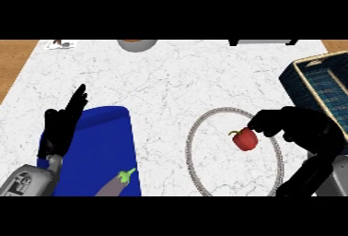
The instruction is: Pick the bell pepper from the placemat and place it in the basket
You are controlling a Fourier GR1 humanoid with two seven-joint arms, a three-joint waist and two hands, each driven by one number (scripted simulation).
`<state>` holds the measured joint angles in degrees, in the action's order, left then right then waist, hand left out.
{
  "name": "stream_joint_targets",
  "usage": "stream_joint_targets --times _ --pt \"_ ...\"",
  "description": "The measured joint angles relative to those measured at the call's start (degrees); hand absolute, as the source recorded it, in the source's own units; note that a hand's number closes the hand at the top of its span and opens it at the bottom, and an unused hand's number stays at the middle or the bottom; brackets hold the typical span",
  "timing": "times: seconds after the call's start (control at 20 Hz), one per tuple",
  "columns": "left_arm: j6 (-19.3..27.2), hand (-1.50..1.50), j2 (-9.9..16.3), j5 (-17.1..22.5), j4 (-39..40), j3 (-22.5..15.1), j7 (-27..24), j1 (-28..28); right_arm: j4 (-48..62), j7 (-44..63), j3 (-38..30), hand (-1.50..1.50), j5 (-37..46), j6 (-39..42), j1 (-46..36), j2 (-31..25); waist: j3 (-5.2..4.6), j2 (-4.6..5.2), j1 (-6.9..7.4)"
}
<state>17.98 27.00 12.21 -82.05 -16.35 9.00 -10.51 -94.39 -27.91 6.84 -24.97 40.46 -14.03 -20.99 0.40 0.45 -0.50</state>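
The red bell pepper (pixel 245 140) lies inside the grey ring-shaped rim of the round placemat, right of centre. My right hand (pixel 299 124) hovers just up and right of it. Its loosely bent fingertips (pixel 260 124) sit by the pepper's upper right side and do not wrap around the pepper. The blue board (pixel 105 138) lies at the left and carries a purple eggplant (pixel 114 185) near its lower edge. My left hand (pixel 62 129) rests open over the board's left edge, fingers pointing up.
A dark blue patterned basket (pixel 323 87) stands at the right edge, just behind my right hand. A grey bowl (pixel 137 44) and a dark object (pixel 262 41) sit along the far edge. Wooden floor shows past the counter's left side.
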Motion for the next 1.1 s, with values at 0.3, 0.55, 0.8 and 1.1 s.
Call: stream_joint_targets --times 0.3,0.55,0.8,1.1 --pt "-0.9 0.00 0.3 0.4 0.9 0.4 1.3 -0.4 -4.0 -4.4 -6.9 -1.50 18.0 -6.8 -2.0 -9.9 -0.18 -0.28 -0.42" --pt "-1.9 0.00 0.3 0.4 1.9 0.5 1.6 -1.7 -5.6 -7.5 -6.6 -1.50 30.8 -8.2 -3.4 -21.9 -0.25 -0.09 0.20" --pt "-2.7 0.00 -0.1 0.2 3.8 0.8 1.0 -2.5 -4.8 -12.4 -2.9 -1.50 38.6 -9.9 -1.9 -32.6 -0.29 0.05 0.65" --pt "-3.5 0.00 -1.0 -0.4 4.8 0.9 1.2 -3.8 0.2 -19.1 3.0 -1.50 44.0 -15.0 -1.4 -38.3 -0.31 0.01 1.36"
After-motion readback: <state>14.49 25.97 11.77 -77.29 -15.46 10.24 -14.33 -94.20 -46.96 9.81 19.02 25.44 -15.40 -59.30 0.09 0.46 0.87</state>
